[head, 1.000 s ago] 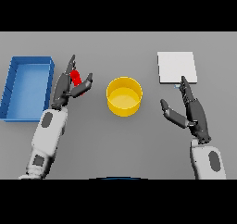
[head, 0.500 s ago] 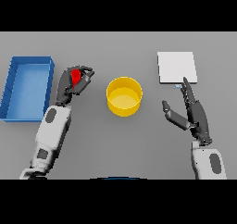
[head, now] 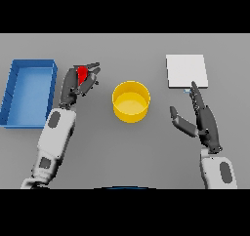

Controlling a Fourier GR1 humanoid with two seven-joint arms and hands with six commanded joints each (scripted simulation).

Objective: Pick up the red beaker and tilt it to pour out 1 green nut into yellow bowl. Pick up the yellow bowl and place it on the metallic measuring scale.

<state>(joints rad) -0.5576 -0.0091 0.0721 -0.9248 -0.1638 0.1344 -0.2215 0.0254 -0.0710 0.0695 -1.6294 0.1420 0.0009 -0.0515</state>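
- The left hand [head: 80, 83] has its fingers and thumb curled round the red beaker [head: 82, 73], of which only a small red patch shows between the dark fingers.
- Whether the beaker rests on the table or is lifted off it cannot be told from the head view.
- The left hand with the beaker sits between the blue bin [head: 28, 92] and the yellow bowl [head: 131, 101], just beside the bin's right wall and a little apart from the bowl.
- The yellow bowl stands upright on the grey table [head: 127, 49], near the middle, with its round opening facing up; no nut can be made out inside it.
- The metallic measuring scale [head: 186, 71] is a pale square plate lying flat at the far right of the table, well apart from the bowl.
- The right hand [head: 202, 120] is spread, fingers straight and pointing away from the robot, thumb held out toward the bowl; it holds nothing.
- The right hand's fingertips [head: 194, 86] reach just to the near edge of the scale.
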